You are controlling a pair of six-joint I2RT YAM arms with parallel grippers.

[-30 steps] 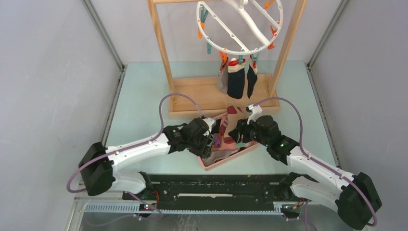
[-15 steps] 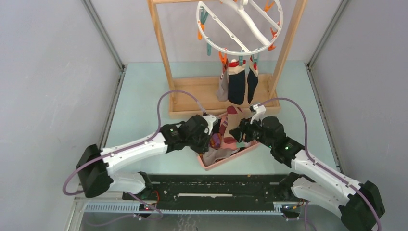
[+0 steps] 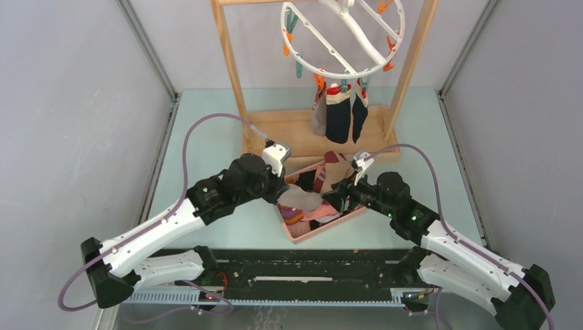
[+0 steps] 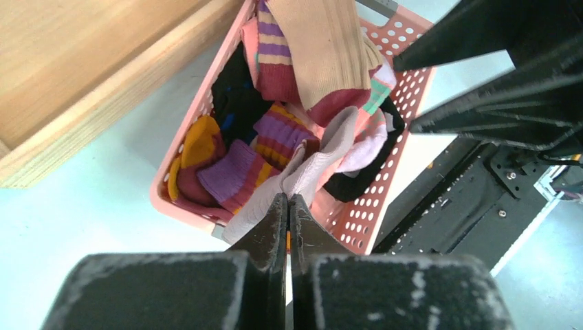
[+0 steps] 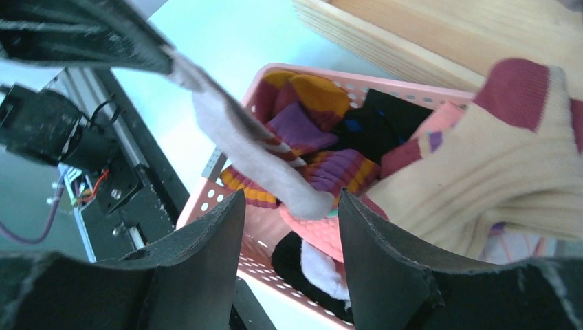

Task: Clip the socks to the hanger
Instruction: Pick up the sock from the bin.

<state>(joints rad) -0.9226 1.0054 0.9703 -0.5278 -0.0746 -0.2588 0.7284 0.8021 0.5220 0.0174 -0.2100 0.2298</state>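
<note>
Left gripper (image 4: 289, 201) had just closed its jaws on a pale grey sock (image 4: 309, 165) and raised it just above the pink basket (image 3: 323, 230). Right gripper (image 5: 290, 199) hung over the basket, jaws parted, empty. Hanger (image 3: 342, 41) stood beyond the basket. Pick looked made; clipping remained.

Left claw (image 4: 288, 201) tight together, right claw (image 5: 291, 206) agape, both arms forward, wrists inward.

I could read no text, label, brand or number anywhere: none on the socks (image 4: 234, 172) ahead of my jaws, none on the pink basket (image 4: 405, 124) below them, none on the hanger (image 3: 361, 38) far beyond.
</note>
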